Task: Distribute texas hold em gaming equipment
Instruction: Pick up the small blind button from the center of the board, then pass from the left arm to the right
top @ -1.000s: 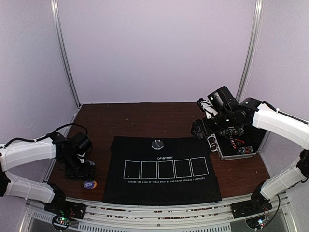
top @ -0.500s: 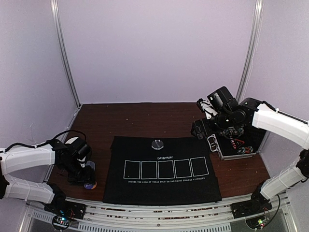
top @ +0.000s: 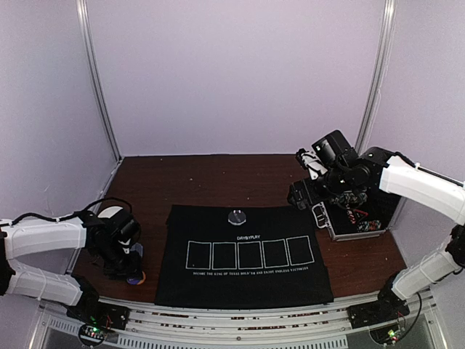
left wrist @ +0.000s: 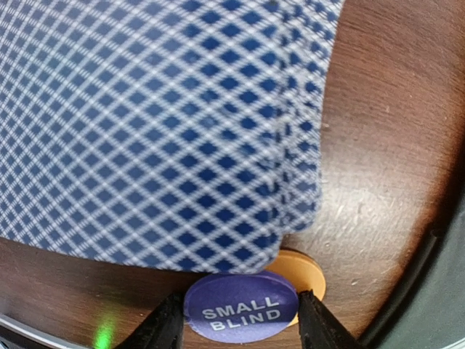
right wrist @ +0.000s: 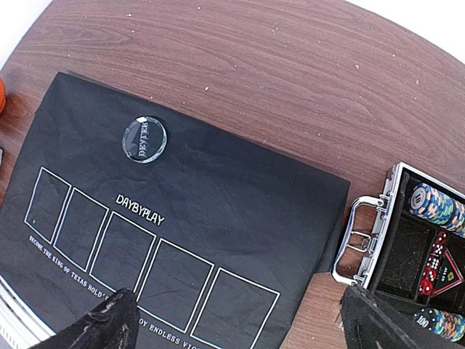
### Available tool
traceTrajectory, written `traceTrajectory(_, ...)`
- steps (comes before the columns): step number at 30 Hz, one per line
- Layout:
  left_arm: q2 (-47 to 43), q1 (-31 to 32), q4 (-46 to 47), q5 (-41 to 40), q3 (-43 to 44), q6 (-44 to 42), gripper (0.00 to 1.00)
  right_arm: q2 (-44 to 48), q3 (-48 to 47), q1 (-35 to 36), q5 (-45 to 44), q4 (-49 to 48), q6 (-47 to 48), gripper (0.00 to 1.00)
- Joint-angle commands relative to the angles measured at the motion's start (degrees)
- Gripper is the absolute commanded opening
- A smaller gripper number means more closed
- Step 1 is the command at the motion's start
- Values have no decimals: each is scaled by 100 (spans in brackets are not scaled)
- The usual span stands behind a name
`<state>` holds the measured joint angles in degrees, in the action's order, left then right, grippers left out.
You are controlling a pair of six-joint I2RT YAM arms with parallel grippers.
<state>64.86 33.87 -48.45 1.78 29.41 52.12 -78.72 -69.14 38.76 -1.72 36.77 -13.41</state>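
In the left wrist view a purple disc (left wrist: pixel 240 305) marked SMALL BLIND lies on an orange disc (left wrist: pixel 311 280), at the edge of blue-checked playing cards (left wrist: pixel 145 123). My left gripper (left wrist: pixel 239 320) has a fingertip against each side of the purple disc. In the top view it (top: pixel 132 269) is low at the table's front left. The clear dealer disc (top: pixel 237 216) lies on the black mat; it also shows in the right wrist view (right wrist: pixel 144 139). My right gripper (top: pixel 299 195) is open and empty above the mat's right edge, also in its own view (right wrist: pixel 240 320).
The black mat (top: pixel 247 283) with five white card outlines covers the table's middle front. The open silver case (top: pixel 360 218) stands at the right, with striped chip stacks (right wrist: pixel 434 203) and red dice (right wrist: pixel 436 251) inside. Its handle (right wrist: pixel 360 240) faces the mat.
My left gripper has come forward and down onto the discs at the front left. The right arm has not moved.
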Motion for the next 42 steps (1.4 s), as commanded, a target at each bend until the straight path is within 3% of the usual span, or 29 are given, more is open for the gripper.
traceTrajectory(1,152,207,141,83,-76,88,56,-10,35,37,-54,93,40,99)
traceTrajectory(5,137,259,148,-14,-62,129,52,-21,33,35,-22,67,48,99)
traceTrajectory(13,128,261,147,1,-40,74,33,12,16,35,-38,98,58,99)
traceTrajectory(24,-332,321,-365,-291,647,179,30,41,-128,39,178,71,-14,99)
traceTrajectory(30,-130,518,-818,-888,1761,-173,30,52,-241,35,476,-14,-209,98)
traceTrajectory(35,694,1064,-508,-1073,3245,-1387,29,-105,-294,44,950,-297,-545,97)
traceTrajectory(38,1375,1569,-325,-1270,4330,-2254,28,-262,-334,55,1932,-879,-777,96)
traceTrajectory(42,1810,2009,220,-1126,5146,-3224,28,-444,-197,103,3290,-2275,-1538,93)
